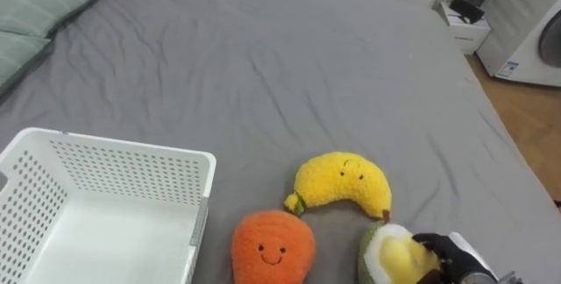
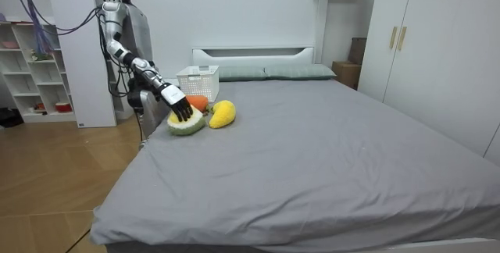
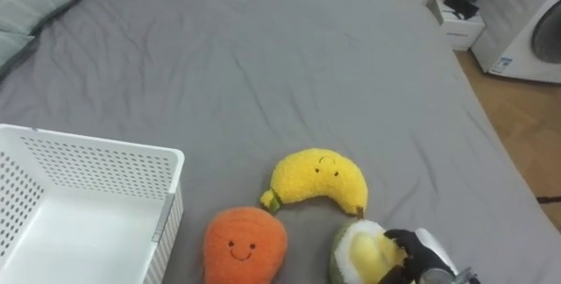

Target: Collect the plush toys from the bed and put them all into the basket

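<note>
Avocado plush point(image 1: 388, 256) about to be gripped by right hand point(image 1: 453, 254), curled over its edge for lift; basket point(image 1: 131, 149) staged left of hand for drop-off.

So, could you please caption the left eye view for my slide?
Right hand starts to close on the avocado plush beside banana plush and orange plush; white basket at left.

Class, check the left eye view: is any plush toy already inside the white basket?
No, the white basket holds nothing; the orange plush, banana plush and avocado plush lie on the grey bed beside it.
</note>
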Motion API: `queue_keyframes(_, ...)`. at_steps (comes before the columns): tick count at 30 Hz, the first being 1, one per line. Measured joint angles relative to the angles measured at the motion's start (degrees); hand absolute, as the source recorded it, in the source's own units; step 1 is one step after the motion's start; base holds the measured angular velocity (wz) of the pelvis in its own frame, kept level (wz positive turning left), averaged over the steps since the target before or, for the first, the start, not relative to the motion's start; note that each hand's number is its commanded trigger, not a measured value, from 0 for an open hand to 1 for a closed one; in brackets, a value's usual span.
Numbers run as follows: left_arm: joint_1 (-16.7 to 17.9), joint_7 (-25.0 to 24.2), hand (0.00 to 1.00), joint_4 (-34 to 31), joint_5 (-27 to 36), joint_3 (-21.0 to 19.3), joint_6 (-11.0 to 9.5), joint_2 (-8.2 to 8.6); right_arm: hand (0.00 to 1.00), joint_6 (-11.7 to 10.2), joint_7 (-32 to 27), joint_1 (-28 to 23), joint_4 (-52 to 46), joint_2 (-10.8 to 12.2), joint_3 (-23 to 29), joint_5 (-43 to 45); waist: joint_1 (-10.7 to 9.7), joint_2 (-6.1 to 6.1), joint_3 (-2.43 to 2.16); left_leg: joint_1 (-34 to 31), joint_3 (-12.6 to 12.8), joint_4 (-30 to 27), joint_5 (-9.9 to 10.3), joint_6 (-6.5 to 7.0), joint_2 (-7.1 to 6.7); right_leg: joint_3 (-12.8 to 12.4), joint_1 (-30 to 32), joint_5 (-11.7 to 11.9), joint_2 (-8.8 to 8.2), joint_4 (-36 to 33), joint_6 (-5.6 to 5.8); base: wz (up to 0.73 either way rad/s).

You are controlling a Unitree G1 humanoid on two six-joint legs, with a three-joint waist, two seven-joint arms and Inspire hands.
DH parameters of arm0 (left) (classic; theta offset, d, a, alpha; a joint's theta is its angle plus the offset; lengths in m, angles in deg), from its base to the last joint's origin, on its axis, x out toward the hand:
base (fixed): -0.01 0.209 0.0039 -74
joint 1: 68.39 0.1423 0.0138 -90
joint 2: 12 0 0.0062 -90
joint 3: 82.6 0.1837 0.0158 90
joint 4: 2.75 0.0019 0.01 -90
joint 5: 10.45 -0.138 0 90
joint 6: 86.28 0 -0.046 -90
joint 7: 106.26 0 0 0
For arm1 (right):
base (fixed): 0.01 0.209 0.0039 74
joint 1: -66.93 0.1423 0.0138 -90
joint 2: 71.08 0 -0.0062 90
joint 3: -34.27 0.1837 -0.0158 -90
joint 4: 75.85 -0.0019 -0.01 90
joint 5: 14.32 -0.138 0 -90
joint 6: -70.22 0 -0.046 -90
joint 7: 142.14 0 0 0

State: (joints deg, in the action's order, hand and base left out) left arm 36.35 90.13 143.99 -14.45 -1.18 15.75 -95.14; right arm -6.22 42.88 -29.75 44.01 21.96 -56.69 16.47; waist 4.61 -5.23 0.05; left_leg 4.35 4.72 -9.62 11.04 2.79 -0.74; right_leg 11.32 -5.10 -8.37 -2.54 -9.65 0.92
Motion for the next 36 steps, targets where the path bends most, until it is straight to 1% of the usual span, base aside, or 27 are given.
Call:
queue_keyframes(3, -0.3, 0.9, 0.00, 0.0, 0.0, 2.1, -0.9, 0.11, 1.00, -0.4, -2.8, 0.2, 1.3, 0.5, -0.5, 0.0, 0.2, 0.02, 0.00, -0.1, -0.2, 0.0, 0.0, 0.00, 0.00, 0.2, 0.0, 0.0, 0.00, 0.0, 0.00, 0.04)
queue_keyframes(5, -0.5, 1.0, 0.00, 0.0, 0.0, 2.1, -1.0, 0.53, 1.00, -0.5, -4.0, -0.1, 1.3, 0.7, -0.6, 0.0, 0.2, 0.20, 0.02, -0.1, -0.2, 0.0, 0.0, 0.00, 0.00, 0.2, 0.0, 0.0, -0.01, 0.0, 0.00, 0.00)
queue_keyframes(8, -0.7, 1.0, 0.00, 0.2, 0.0, 2.1, -1.1, 1.31, 1.00, -0.7, -6.5, -0.4, 1.6, 1.6, -0.6, 0.0, 0.0, 0.81, 0.00, -0.1, -0.2, 0.0, 0.0, 0.00, -0.02, 0.2, 0.0, 0.0, -0.02, 0.0, 0.01, 0.00)
queue_keyframes(9, -0.7, 1.0, 0.00, 0.2, 0.0, 2.1, -1.1, 1.54, 1.00, -1.2, -7.4, -0.7, 1.5, 1.6, -0.6, 0.0, -0.1, 1.13, -0.05, -0.1, -0.2, 0.0, 0.0, 0.00, -0.02, 0.2, 0.0, 0.0, -0.03, 0.0, 0.00, 0.00)
queue_keyframes(13, -0.8, 1.0, 0.00, 0.2, 0.0, 2.0, -1.2, 1.64, 1.00, -2.0, -9.5, -1.1, 1.5, 1.7, -0.6, -0.9, -0.1, 1.83, -0.09, -0.1, -0.2, 0.0, 0.0, -0.03, 0.00, 0.2, 0.1, 0.0, -0.04, -0.1, 0.00, 0.00)
queue_keyframes(15, -0.8, 1.0, 0.00, 0.2, 0.0, 2.0, -1.2, 1.62, 1.00, -2.5, -10.2, -1.1, 1.8, 1.7, -0.6, -1.4, -0.1, 1.83, -0.10, -0.1, -0.2, 0.0, 0.0, -0.03, 0.00, 0.4, 0.0, 0.0, -0.04, -0.1, 0.00, 0.00)
queue_keyframes(18, -0.5, 0.9, 0.00, 0.2, 0.0, 2.0, -1.2, 1.63, 1.00, -3.8, -11.2, -1.1, 3.2, 1.7, -0.6, -1.7, -0.1, 1.69, -0.11, -0.1, -0.2, 0.0, 0.0, -0.03, 0.00, 0.5, 0.0, 0.0, -0.05, 0.0, 0.00, 0.00)
queue_keyframes(23, 0.0, 0.3, 0.00, 0.2, -0.1, 1.9, -1.0, 1.58, 1.00, -3.8, -12.5, -1.1, 3.6, 1.8, -0.4, -2.4, -0.1, 1.64, -0.11, 0.0, -0.2, 0.0, 0.0, -0.03, -0.01, 0.5, 0.0, 0.0, -0.07, -0.1, 0.00, 0.00)
queue_keyframes(24, 0.2, 0.2, 0.00, 0.2, -0.2, 1.9, -0.9, 1.58, 1.00, -3.7, -12.5, -1.1, 3.5, 1.8, -0.4, -3.2, -0.1, 1.43, -0.20, 0.0, -0.2, 0.0, 0.0, -0.03, -0.02, 0.5, 0.0, 0.0, -0.08, -0.1, 0.00, 0.00)
queue_keyframes(26, 0.8, -0.3, 0.00, 0.2, -0.2, 1.9, -0.8, 1.48, 1.00, -3.8, -12.5, -1.1, 3.5, 1.8, -0.2, -5.9, -0.2, 1.49, -0.11, 0.2, -0.2, 0.0, 0.0, -0.03, -0.02, 0.5, -0.2, 0.0, -0.08, -0.1, 0.01, 0.00)
queue_keyframes(27, 0.9, -0.9, 0.00, 0.0, -0.4, 1.7, -0.9, 1.45, 1.00, -3.7, -12.4, -1.1, 3.3, 1.8, 0.1, -6.6, -0.3, 1.29, -0.11, 0.2, -0.2, 0.0, 0.0, -0.02, -0.03, 0.5, -0.3, 0.0, -0.11, -0.1, 0.01, 0.00)
queue_keyframes(28, 1.1, -1.6, 0.00, -0.2, -0.7, 1.5, -0.9, 1.42, 1.00, -3.7, -12.3, -1.1, 2.7, 1.8, 0.4, -7.1, -0.4, 1.22, 0.00, 0.2, -0.1, -0.1, 0.0, -0.02, -0.04, 0.5, -0.4, 0.0, -0.13, -0.1, 0.02, 0.00)
queue_keyframes(29, 1.1, -2.0, 0.00, -0.2, -0.7, 1.5, -0.9, 1.37, 1.00, -3.6, -12.3, -1.1, 2.2, 1.8, 0.6, -7.3, -0.5, 1.20, 0.01, 0.2, -0.1, -0.1, 0.0, -0.02, -0.05, 0.4, -0.4, 0.0, -0.15, -0.1, 0.02, 0.00)
queue_keyframes(32, 1.8, -3.7, 0.00, -0.3, -0.9, 0.0, -0.9, 1.30, 1.00, -3.5, -11.7, -1.1, -4.0, 1.8, 1.6, -8.0, -1.5, 1.16, 0.13, 0.2, 0.0, -0.1, 0.0, -0.01, -0.13, 0.2, -0.3, -0.1, -0.24, 0.0, 0.03, 0.00)
queue_keyframes(34, 1.4, -4.5, 0.00, -0.6, -1.3, -1.4, -1.0, 1.21, 1.00, -3.6, -11.6, -1.1, -9.9, 1.6, 3.4, -8.0, -2.0, 0.92, 0.11, -0.2, 0.0, -0.2, 0.0, -0.01, -0.21, 0.0, 0.2, -0.4, -0.29, -0.1, 0.11, 0.00)
queue_keyframes(35, 1.3, -4.6, 0.00, -0.6, -1.2, -1.5, -1.1, 1.13, 1.00, -3.5, -11.5, -1.1, -11.6, 1.5, 3.7, -8.1, -2.2, 0.83, 0.08, -0.5, 0.0, -0.2, -0.1, 0.01, -0.21, 0.0, 0.4, -0.5, -0.32, -0.1, 0.13, 0.06)
queue_keyframes(36, 1.3, -4.6, 0.00, -0.5, -1.0, -1.4, -1.3, 1.05, 1.00, -3.5, -11.3, -1.1, -15.9, 1.1, 4.1, -8.6, -2.6, 0.67, 0.15, -0.8, 0.0, -0.2, -0.2, 0.06, -0.21, 0.0, 0.6, -0.5, -0.29, -0.1, 0.15, 0.00)
